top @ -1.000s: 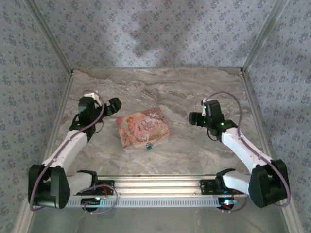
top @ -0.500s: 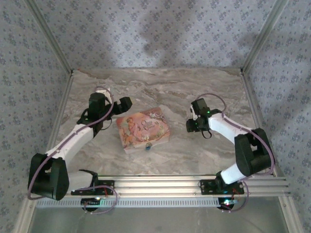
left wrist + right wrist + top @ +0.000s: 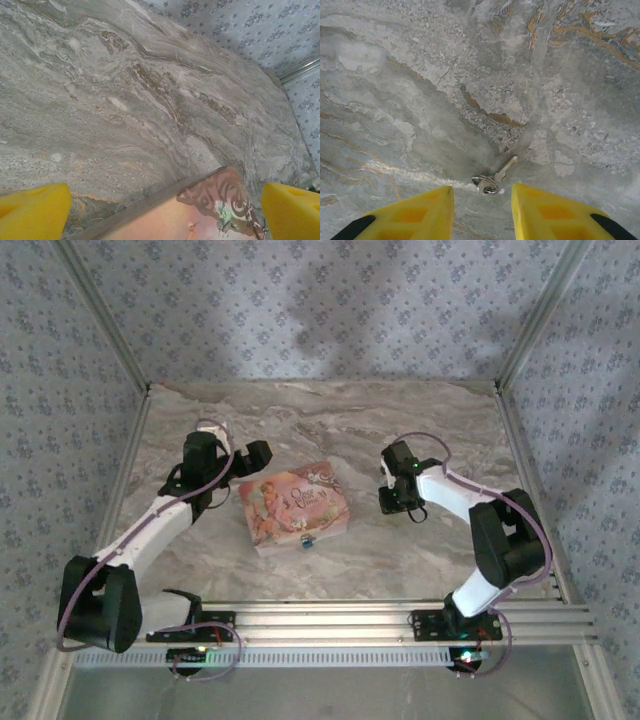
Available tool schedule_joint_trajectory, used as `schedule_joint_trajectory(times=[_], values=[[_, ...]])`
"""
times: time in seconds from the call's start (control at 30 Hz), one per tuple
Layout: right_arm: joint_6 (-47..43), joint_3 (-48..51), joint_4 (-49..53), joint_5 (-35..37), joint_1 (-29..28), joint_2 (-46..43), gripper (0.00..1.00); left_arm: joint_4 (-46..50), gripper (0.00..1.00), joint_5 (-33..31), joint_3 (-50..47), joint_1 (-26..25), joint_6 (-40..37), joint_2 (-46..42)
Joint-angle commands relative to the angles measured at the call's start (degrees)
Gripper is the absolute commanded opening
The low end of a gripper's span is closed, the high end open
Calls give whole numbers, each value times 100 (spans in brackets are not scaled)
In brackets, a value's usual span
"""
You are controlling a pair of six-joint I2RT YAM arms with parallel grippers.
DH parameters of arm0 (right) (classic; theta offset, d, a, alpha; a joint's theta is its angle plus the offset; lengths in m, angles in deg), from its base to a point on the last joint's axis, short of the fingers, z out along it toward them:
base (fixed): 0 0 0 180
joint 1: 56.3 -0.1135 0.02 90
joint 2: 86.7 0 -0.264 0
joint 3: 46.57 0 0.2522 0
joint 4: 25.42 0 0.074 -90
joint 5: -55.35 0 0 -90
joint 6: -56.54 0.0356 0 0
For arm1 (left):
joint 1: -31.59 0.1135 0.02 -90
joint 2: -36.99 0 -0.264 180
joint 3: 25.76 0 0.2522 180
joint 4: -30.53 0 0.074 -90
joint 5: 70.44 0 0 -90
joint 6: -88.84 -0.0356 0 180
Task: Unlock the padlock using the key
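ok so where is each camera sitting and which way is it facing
Top external: above and behind the arm bases, looking down at the marble table and pink box; both arms, left gripper and right gripper show.
Left wrist: on the left wrist, facing across the table past the box's corner; its yellow fingers stand wide apart.
Right wrist: on the right wrist, facing down at the key; its yellow fingers flank it.
Shared: top external and left wrist both show the box.

The right arm (image 3: 455, 498) folds its elbow in from the lower right corner of the frame, carrying the right gripper (image 3: 392, 498) leftward toward the centre. At left, the left gripper (image 3: 258, 455) shifts right, closer to the upper left corner of the pink box (image 3: 295, 505).
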Motion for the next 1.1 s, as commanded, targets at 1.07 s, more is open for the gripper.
schedule_joint_trajectory(times=[1.07], values=[[53, -622, 808, 165, -125, 774, 20, 248, 98, -229, 160, -40, -154, -254]])
